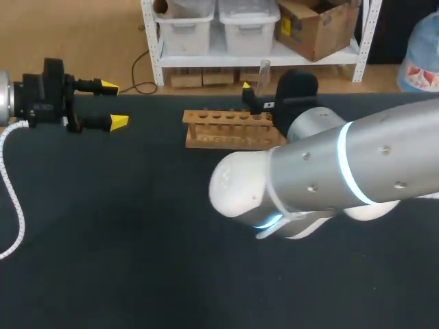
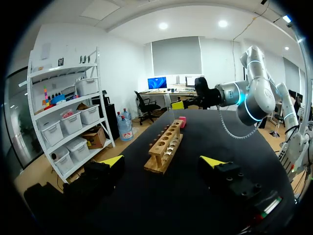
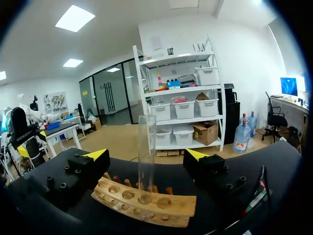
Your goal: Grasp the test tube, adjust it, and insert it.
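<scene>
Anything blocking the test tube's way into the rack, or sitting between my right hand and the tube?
Nothing visible. The test tube stands upright between the right hand's open fingers, neither of them touching it, with its lower end at a hole of the wooden rack. The neighbouring holes look empty.

Right arm (image 1: pixel 343 164) silver-grey w/ glowing blue ring (image 1: pixel 345 161); left tool (image 1: pixel 114 105) black, yellow tips, white coiled cable (image 1: pixel 15 199).

Quick count: one wooden rack (image 1: pixel 230 130) with what looks like six holes, one glass test tube (image 1: pixel 264 74), one small pink block (image 2: pixel 182 121), plus two grippers: left gripper (image 1: pixel 114 105), right gripper (image 3: pixel 146 154).
</scene>
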### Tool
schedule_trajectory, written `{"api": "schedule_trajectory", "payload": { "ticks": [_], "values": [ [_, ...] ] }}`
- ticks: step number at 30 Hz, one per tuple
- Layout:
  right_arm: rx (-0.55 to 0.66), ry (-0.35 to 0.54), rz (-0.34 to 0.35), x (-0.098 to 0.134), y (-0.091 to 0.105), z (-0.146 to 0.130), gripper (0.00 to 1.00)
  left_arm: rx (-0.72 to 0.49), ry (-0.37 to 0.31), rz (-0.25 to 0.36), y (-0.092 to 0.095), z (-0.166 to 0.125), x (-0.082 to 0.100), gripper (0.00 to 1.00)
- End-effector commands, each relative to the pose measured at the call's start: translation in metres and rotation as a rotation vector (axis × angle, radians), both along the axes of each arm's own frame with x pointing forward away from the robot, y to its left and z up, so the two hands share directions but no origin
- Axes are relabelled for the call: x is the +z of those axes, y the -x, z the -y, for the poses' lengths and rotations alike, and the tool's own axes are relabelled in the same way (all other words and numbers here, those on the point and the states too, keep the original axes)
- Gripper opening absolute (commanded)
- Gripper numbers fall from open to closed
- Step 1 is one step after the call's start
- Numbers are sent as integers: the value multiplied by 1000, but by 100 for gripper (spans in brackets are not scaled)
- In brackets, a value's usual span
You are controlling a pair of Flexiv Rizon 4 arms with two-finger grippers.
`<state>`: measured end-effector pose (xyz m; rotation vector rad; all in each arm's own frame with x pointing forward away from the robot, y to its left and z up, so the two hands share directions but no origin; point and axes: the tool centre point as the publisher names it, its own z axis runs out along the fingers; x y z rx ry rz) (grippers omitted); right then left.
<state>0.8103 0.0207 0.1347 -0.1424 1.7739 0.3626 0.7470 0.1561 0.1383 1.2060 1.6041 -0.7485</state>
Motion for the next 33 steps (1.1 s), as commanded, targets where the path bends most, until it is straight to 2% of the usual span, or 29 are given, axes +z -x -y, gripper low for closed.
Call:
{"api": "schedule_trajectory", "payload": {
  "ticks": [1, 8, 11, 12, 13, 17, 21, 25, 33],
  "values": [
    [139, -1, -87, 18, 28, 25, 100, 2, 4, 7, 1, -1, -1, 100],
    [215, -53, -169, 29, 41, 52, 100, 2, 4, 7, 1, -1, -1, 100],
    [300, -91, -200, 33, 45, 60, 100, 2, 4, 7, 1, -1, -1, 100],
    [364, -115, -222, 34, 46, 62, 100, 2, 4, 7, 1, -1, -1, 100],
    [363, -107, -222, 35, 47, 63, 100, 2, 4, 7, 1, -1, -1, 100],
    [481, -144, -262, 36, 52, 66, 100, 2, 4, 7, 1, -1, -1, 100],
    [504, -144, -270, 36, 56, 66, 100, 2, 4, 7, 1, -1, -1, 100],
    [516, -182, -297, 36, 60, 64, 100, 2, 4, 7, 1, -1, -1, 100],
    [516, -182, -297, 36, 60, 64, 100, 2, 4, 7, 1, -1, -1, 100]
  ]
}}
